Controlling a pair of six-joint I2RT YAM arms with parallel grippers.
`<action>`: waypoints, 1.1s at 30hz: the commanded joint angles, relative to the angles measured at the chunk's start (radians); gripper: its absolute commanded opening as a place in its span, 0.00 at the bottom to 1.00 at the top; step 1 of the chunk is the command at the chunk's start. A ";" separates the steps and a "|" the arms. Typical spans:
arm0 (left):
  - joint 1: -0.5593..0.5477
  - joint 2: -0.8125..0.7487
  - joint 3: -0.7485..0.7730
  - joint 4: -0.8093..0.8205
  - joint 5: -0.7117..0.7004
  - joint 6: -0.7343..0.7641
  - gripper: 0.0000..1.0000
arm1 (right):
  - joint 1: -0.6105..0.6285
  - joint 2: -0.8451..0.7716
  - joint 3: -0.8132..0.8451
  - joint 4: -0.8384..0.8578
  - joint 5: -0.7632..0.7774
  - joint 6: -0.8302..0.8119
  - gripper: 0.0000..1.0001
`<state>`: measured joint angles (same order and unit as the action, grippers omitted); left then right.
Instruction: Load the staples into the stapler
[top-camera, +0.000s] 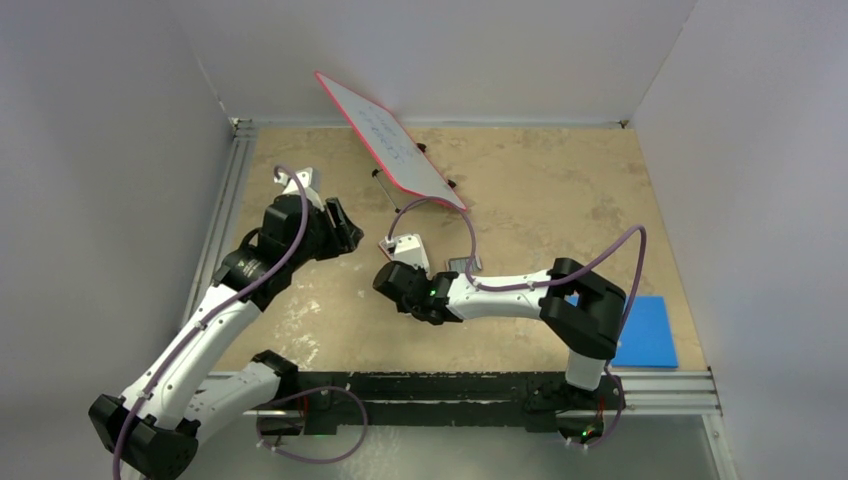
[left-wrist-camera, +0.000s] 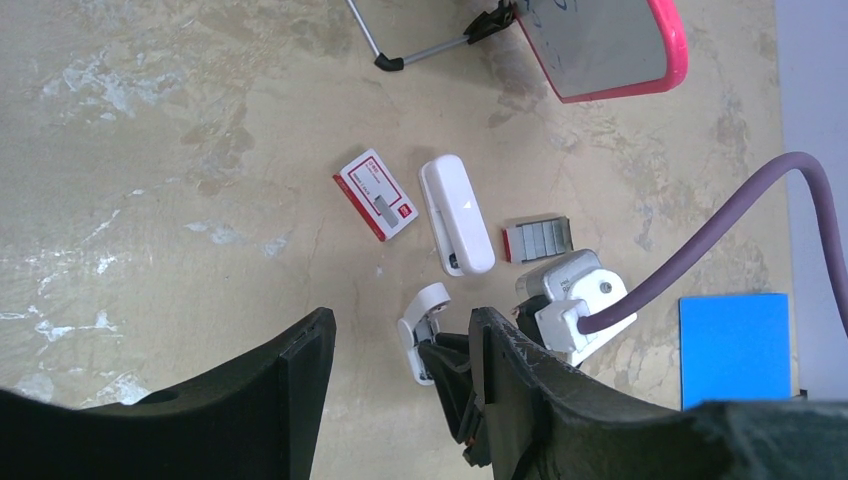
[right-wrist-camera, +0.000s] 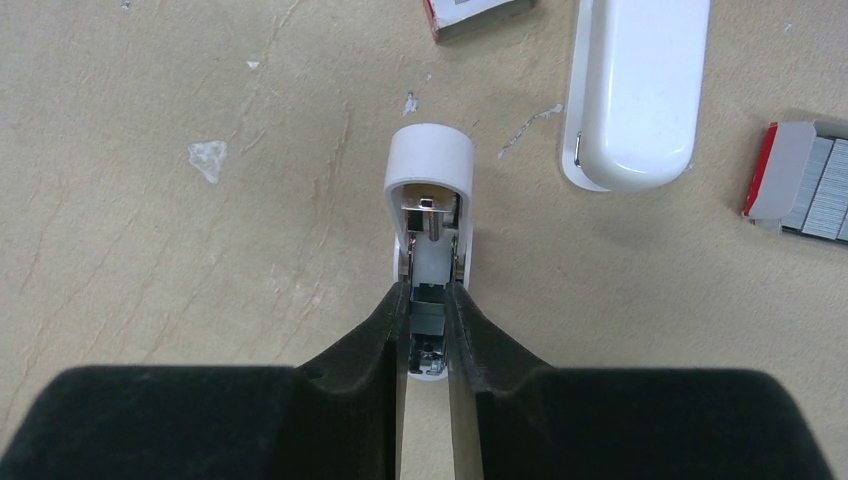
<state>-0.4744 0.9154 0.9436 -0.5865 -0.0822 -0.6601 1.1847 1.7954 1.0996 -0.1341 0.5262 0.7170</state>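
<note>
My right gripper (right-wrist-camera: 428, 297) is shut on a small strip of staples at a small white stapler (right-wrist-camera: 430, 190) that rests on the table, hinged open with its metal channel showing. It also shows in the left wrist view (left-wrist-camera: 424, 325). A longer white stapler-shaped piece (left-wrist-camera: 457, 213) lies just beyond it. The red and white staples box (left-wrist-camera: 375, 195) lies to its left. An open tray of grey staple strips (left-wrist-camera: 538, 240) lies to its right. My left gripper (left-wrist-camera: 400, 325) is open and empty, held above the table to the left of the right gripper (top-camera: 398, 283).
A red-framed whiteboard (top-camera: 390, 140) leans on its wire stand at the back. A blue pad (top-camera: 645, 330) lies at the near right. Walls close in the table on three sides, and a metal rail (top-camera: 225, 215) runs along the left edge.
</note>
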 joint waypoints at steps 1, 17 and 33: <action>-0.001 -0.003 -0.006 0.042 0.007 0.020 0.52 | 0.006 0.006 0.004 0.019 0.023 -0.011 0.20; -0.001 -0.001 -0.011 0.042 0.004 0.021 0.52 | 0.006 -0.009 -0.011 0.013 0.035 -0.002 0.20; -0.001 0.003 -0.009 0.045 0.007 0.022 0.52 | 0.006 -0.088 -0.047 0.031 0.038 -0.004 0.20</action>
<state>-0.4744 0.9192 0.9344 -0.5850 -0.0822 -0.6601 1.1847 1.7607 1.0657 -0.1181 0.5327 0.7139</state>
